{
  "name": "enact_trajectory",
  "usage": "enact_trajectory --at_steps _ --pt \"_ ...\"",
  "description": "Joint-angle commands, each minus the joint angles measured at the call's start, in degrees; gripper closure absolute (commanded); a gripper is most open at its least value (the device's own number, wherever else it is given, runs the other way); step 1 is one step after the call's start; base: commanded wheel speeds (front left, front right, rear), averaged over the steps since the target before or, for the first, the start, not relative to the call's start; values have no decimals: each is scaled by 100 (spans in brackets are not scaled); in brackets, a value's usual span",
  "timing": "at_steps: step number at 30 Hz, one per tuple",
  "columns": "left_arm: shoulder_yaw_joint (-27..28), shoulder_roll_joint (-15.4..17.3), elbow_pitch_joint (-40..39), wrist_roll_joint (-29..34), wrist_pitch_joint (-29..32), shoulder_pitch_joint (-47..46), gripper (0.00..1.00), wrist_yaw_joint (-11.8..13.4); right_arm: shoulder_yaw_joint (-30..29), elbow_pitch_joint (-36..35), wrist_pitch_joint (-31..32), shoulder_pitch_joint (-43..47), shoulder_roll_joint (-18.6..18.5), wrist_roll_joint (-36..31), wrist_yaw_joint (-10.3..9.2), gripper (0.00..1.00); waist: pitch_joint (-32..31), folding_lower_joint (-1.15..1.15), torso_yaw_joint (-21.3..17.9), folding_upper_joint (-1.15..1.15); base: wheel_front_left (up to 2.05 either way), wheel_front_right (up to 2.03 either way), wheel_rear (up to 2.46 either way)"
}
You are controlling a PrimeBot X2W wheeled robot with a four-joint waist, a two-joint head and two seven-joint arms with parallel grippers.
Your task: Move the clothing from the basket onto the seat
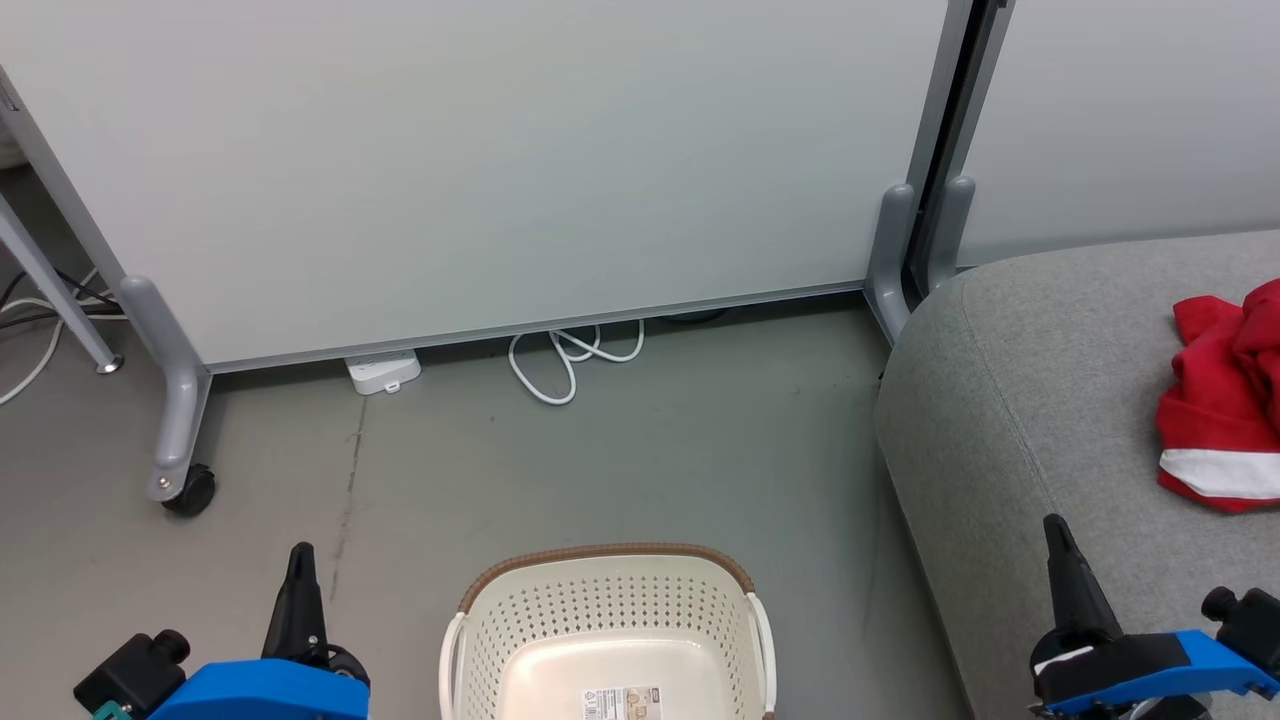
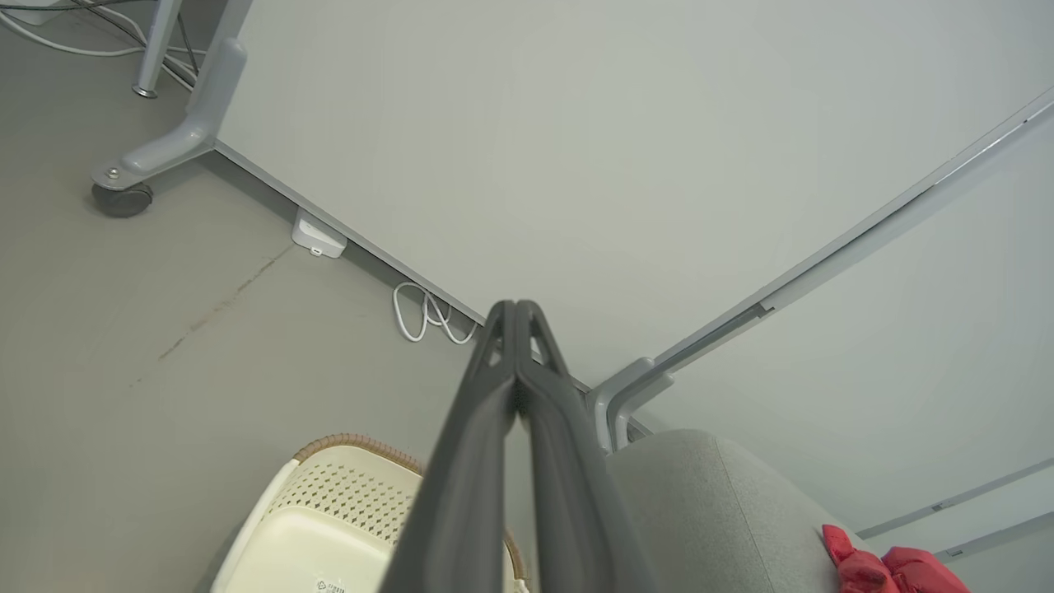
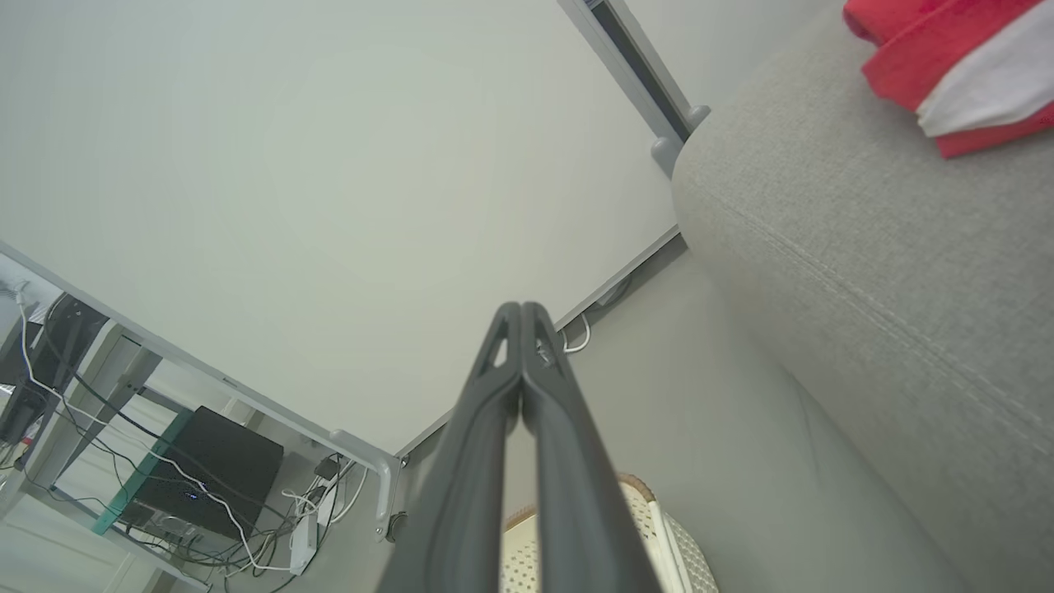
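Now | left fingers (image 1: 299,595) clenched, empty, beside basket (image 1: 600,552); right fingers (image 1: 1072,585) likewise, over seat (image 1: 1000,400); both pointing forward

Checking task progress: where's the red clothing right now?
In the head view the clothing lies bunched on the grey seat at the far right, well apart from the basket at bottom centre.

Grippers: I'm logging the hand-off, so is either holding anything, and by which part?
Nothing is held: left gripper and right gripper are both shut empty; the clothing lies on the seat.
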Motion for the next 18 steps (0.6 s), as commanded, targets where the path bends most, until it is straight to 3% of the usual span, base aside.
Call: enact_trajectory --at_steps 1,18 --pt "32 7 -94 -202 47 -202 100 -23 -22 -85 40 -164 -1 207 1 100 4 0 -3 0 0 0 0" --pt "145 7 -127 -1390 350 -325 100 -33 -89 -128 347 -253 6 1430 2 100 42 0 -43 0 0 0 0"
